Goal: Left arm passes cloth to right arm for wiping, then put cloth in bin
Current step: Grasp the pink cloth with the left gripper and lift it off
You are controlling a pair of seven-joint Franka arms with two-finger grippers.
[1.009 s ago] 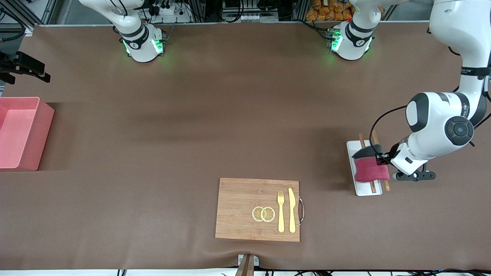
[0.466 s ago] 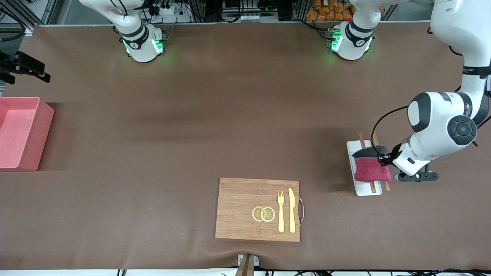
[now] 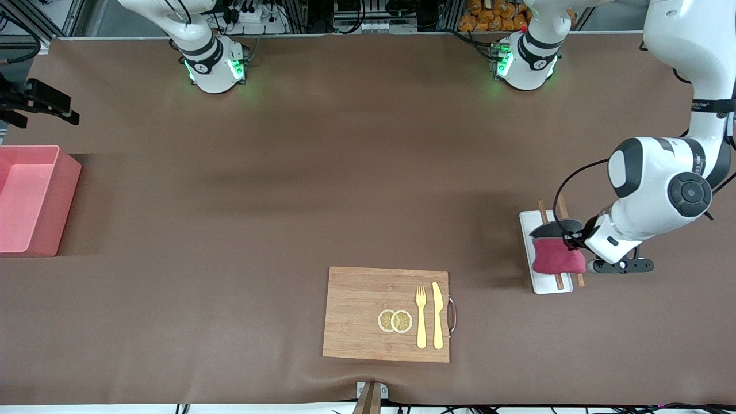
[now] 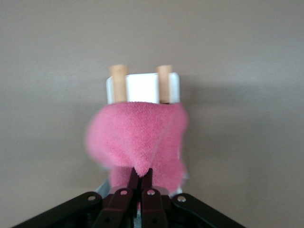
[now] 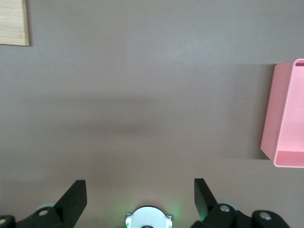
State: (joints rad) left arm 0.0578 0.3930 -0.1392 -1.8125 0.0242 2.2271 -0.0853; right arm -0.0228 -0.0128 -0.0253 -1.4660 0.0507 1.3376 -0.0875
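Note:
The left gripper (image 3: 572, 241) is shut on an edge of the crimson cloth (image 3: 556, 257), whose dark grey side faces the robots' bases. It holds the cloth over a small white tray (image 3: 528, 227) with chopsticks (image 3: 542, 208), at the left arm's end of the table. In the left wrist view the fingertips (image 4: 134, 176) pinch a fold of the cloth (image 4: 137, 135) in front of the tray (image 4: 142, 88). The right gripper (image 3: 40, 103) hangs open and empty, high above the table beside the pink bin (image 3: 64, 190). Its wrist view shows its open gripper (image 5: 138, 185) and the bin (image 5: 284, 114).
A wooden cutting board (image 3: 362, 299) lies near the front edge, mid-table, with two lemon slices (image 3: 395, 321), a yellow fork (image 3: 421, 316) and a yellow knife (image 3: 437, 313). A corner of the board shows in the right wrist view (image 5: 13, 21). Brown table cover spans between the bin and the board.
The left arm has shifted a little while closing its gripper on the cloth over the tray. The right gripper has drifted slightly. Nothing was let go.

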